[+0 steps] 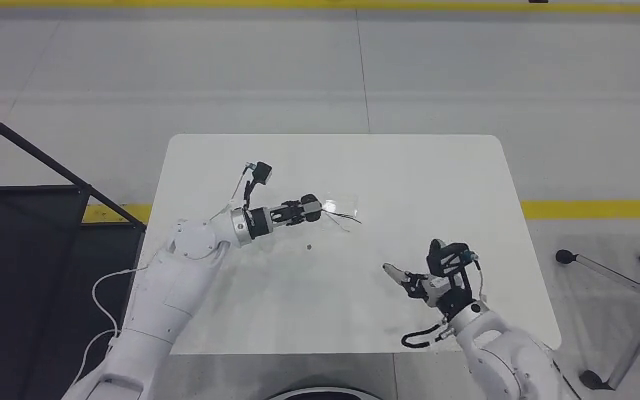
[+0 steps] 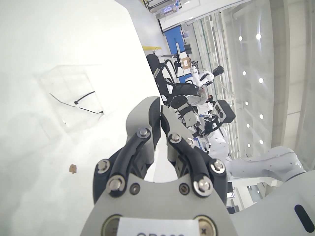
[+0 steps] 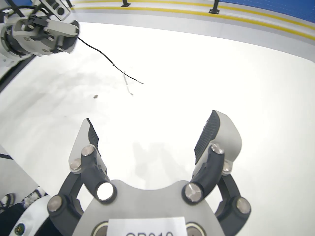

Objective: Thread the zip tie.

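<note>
Left tool clenched on a black zip tie, right tool released, black zip tie on clear tray, tray edges faint.

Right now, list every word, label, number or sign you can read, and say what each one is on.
No text reads in full.
The left label, behind the left pincer: dark print cut off by the picture's edge, unreadable.
The right label, behind the right pincer: dark print likewise cut off, unreadable.
</note>
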`<move>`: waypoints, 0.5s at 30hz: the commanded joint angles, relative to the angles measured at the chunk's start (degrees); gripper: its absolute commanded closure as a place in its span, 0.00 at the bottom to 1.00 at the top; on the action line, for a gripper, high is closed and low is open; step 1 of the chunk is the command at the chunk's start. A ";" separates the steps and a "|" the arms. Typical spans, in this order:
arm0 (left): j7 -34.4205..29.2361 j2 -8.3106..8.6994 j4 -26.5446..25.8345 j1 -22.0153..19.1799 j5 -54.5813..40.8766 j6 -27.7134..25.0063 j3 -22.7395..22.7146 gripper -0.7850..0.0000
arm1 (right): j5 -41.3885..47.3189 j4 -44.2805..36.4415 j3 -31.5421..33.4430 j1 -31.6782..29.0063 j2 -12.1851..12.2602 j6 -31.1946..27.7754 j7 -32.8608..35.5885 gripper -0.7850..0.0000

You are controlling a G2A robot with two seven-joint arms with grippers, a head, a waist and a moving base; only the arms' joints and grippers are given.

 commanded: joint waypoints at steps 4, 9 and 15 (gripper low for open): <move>-1.60 -0.35 0.15 -0.44 -1.73 -1.41 2.22 1.00 | 14.35 6.41 -3.70 6.67 -0.45 -5.11 6.00 0.00; -2.93 -0.52 1.77 -0.96 -4.39 -2.89 3.16 1.00 | 29.45 14.16 -5.63 13.35 -0.87 -9.05 10.72 0.00; -1.78 -0.57 2.78 -1.21 -3.28 -2.81 3.69 1.00 | 30.04 15.03 -5.66 14.02 -0.91 -8.39 10.67 0.00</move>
